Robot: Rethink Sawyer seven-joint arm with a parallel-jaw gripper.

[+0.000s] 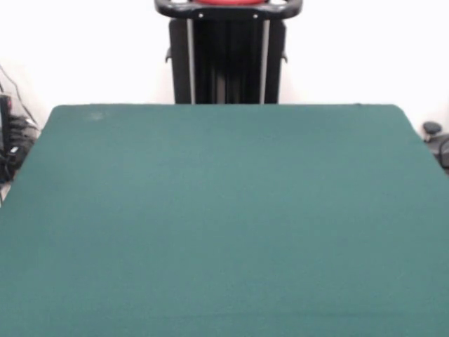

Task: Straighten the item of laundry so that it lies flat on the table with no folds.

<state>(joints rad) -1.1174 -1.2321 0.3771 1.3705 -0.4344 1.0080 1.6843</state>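
The table (224, 225) with its dark green felt-like top fills most of the front view. The item of laundry is out of view; nothing lies on the green surface that I can see. My gripper does not show in this view, and no part of the arm reaches down over the table.
Dark cables and equipment (12, 144) sit off the table's left edge. A small dark object (435, 137) sits beyond the far right corner. A white wall stands behind the table.
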